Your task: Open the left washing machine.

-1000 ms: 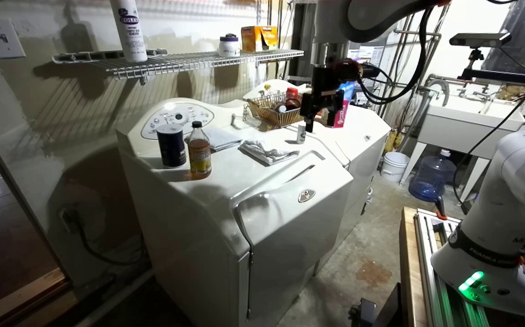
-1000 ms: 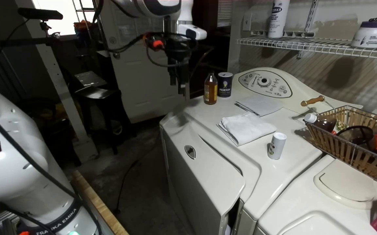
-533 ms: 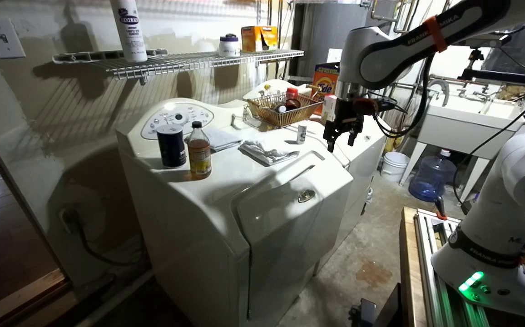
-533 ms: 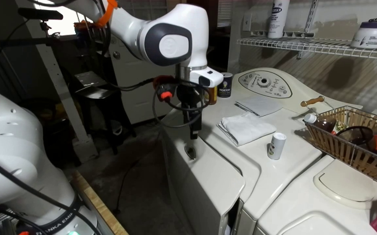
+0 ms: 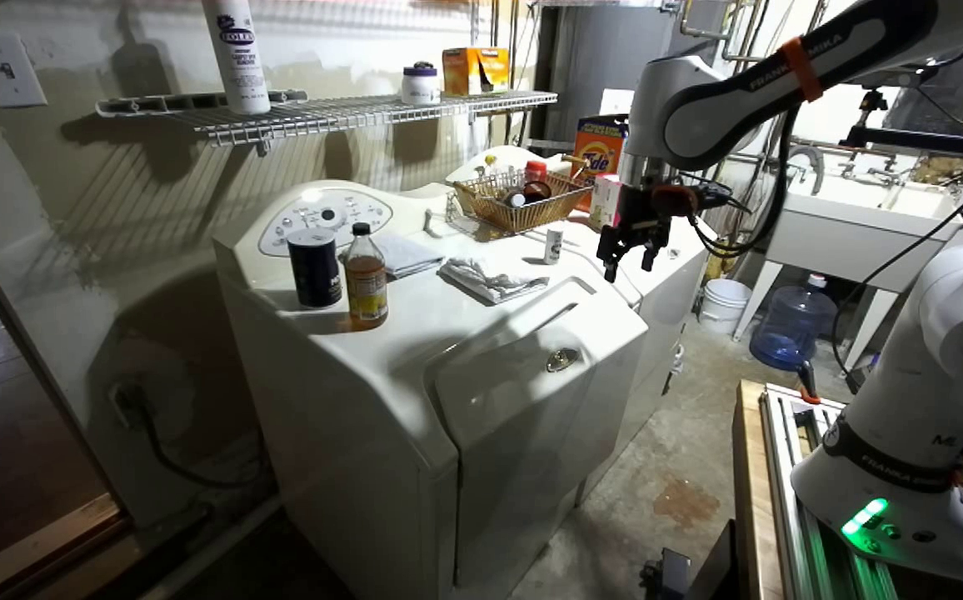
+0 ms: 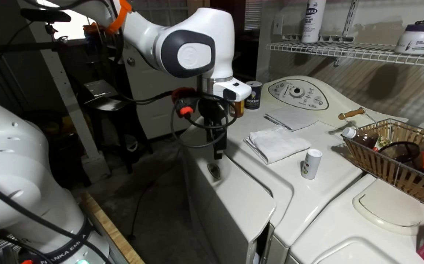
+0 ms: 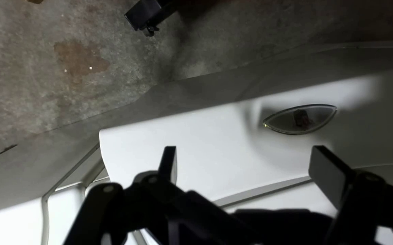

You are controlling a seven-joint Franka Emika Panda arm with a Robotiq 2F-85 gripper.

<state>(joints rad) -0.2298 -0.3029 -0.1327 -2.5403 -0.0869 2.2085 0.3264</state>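
The left washing machine [image 5: 331,433] is a big white box with a sloping front, also seen in an exterior view [image 6: 248,132] and, as the white surface below me, in the wrist view [image 7: 210,136]. Its front door [image 5: 548,417] has an oval badge [image 6: 214,171]. A dark gap shows along one side edge of the door in an exterior view, so it looks slightly ajar. My gripper [image 5: 629,265] hangs pointing down above the door's upper edge, also in an exterior view [image 6: 215,152]. In the wrist view the gripper [image 7: 244,149] is open, nothing between its fingers [image 7: 325,170].
On the machine's top stand a dark salt canister [image 5: 315,267], an amber bottle [image 5: 366,283], folded cloths [image 6: 278,143] and a small white shaker [image 6: 311,164]. The adjoining appliance [image 6: 344,220] bears a basket [image 6: 391,165]. A wire shelf [image 6: 358,51] hangs above.
My gripper has come down from higher up to just above the door's upper edge. In the last half second it has only sunk slightly. The door has not visibly moved.
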